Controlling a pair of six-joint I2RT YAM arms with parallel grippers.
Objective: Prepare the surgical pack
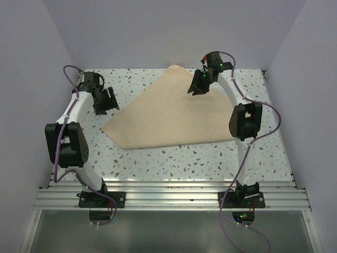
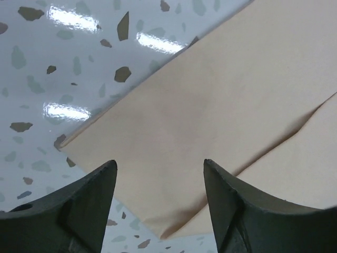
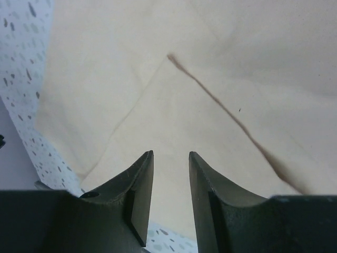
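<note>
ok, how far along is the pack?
Done: the wrap is folded, with flaps overlapping in both wrist views. Nothing else of the pack shows; whether it is inside cannot be told. In hand: nothing. The left gripper and right gripper hang open over the wrap. Left: probably more folds, since it is an uneven flat shape, not a closed bundle.

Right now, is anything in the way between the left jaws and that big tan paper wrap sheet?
Nothing visible. The left jaws stand open above the large tan paper wrap sheet, at its left corner. Only the speckled tabletop shows beside it.
</note>
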